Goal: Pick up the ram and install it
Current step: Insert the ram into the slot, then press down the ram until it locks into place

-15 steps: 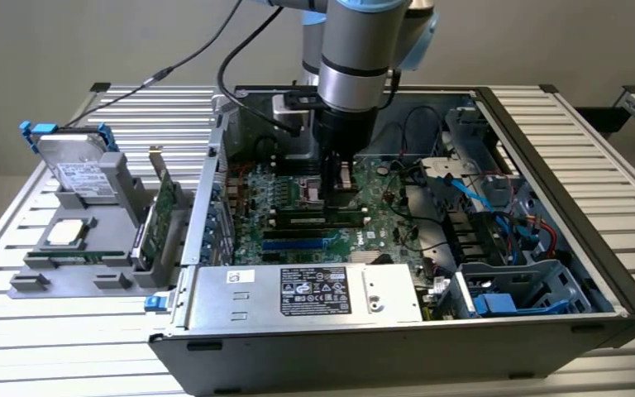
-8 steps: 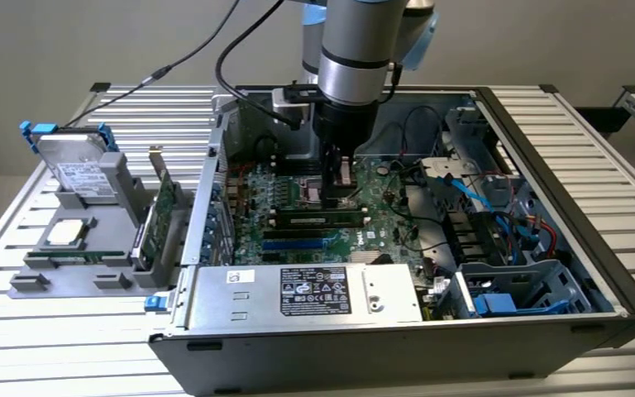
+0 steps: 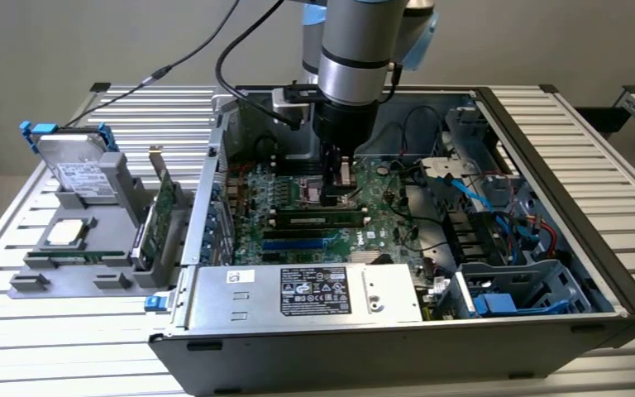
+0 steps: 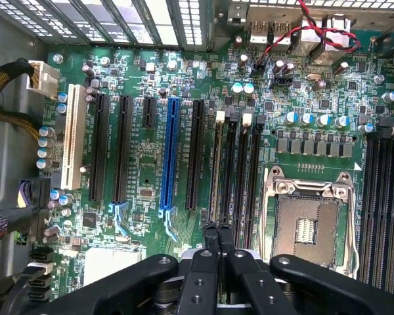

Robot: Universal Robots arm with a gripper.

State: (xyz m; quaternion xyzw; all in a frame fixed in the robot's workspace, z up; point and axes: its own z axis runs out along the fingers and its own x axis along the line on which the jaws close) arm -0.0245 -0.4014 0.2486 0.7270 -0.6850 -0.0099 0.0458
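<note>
Item one: your black two-fingered gripper [image 3: 340,195] hangs low inside the open dark-grey computer case [image 3: 384,360], its fingers [image 4: 210,239] drawn narrow and pressed side by side. It sits over the middle of the green motherboard [image 4: 144,170], beside the silver-framed processor socket [image 4: 312,220].

Item two: the long, flat green ram stick [image 3: 317,219] with black chips lies lengthwise in a motherboard slot just beside the gripper, toward the silver power-supply box [image 3: 307,289]. You cannot tell whether they touch.

Item three: a grey parts tray [image 3: 26,285] sits outside the case's side wall, carrying a silver hard drive with blue clips [image 3: 75,161] and a tall green expansion card [image 3: 163,215].
</note>
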